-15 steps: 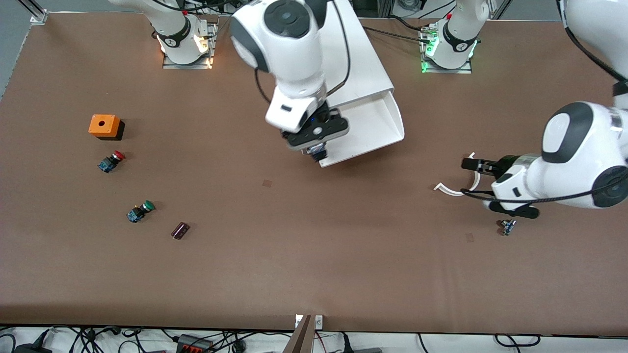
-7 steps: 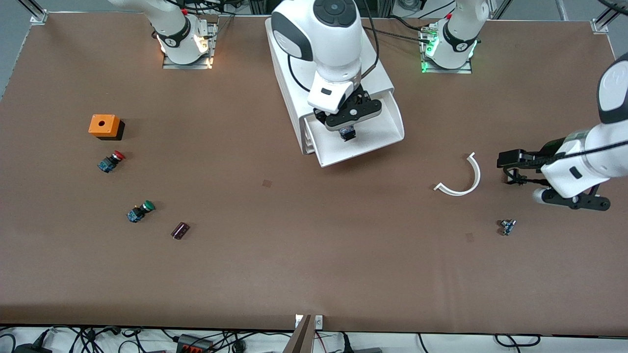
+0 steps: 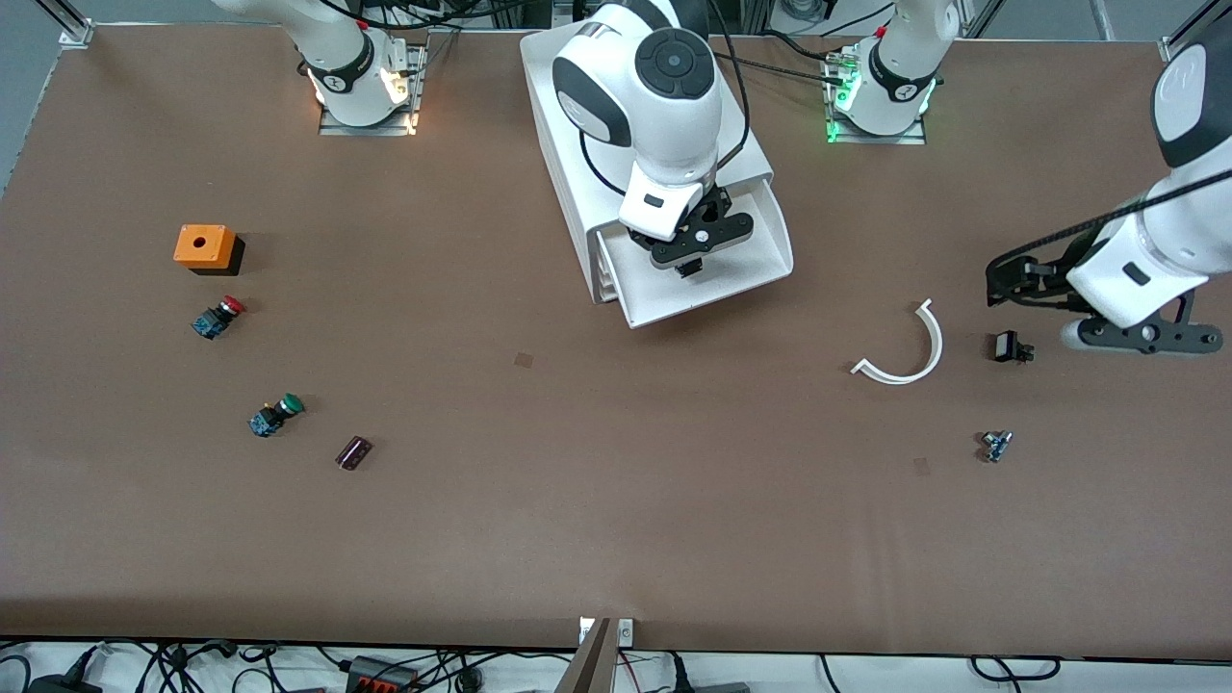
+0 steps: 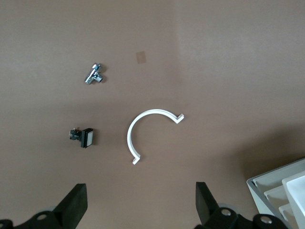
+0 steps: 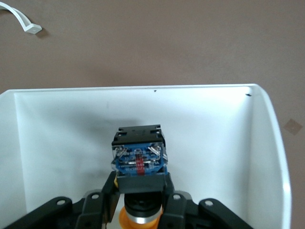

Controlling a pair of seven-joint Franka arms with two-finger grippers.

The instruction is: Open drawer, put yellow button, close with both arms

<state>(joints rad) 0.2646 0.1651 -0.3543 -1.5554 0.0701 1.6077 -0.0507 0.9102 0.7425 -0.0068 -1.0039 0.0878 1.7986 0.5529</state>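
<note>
The drawer is the top one of the white cabinet and stands pulled out toward the front camera. My right gripper hangs over the drawer's inside, shut on the yellow button. In the right wrist view the button has its blue and black body pointing down at the drawer's white floor. Its yellow cap sits between the fingers of my right gripper. My left gripper is open over bare table toward the left arm's end, with nothing between its fingers.
A white curved strip, a small black part and a small metal piece lie below the left gripper. An orange box, a red button, a green button and a dark cylinder lie toward the right arm's end.
My right gripper carried the yellow button from the drawer's front edge to over its inside. My left gripper drew back from the curved strip toward its own end of the table, uncovering the small black part.
</note>
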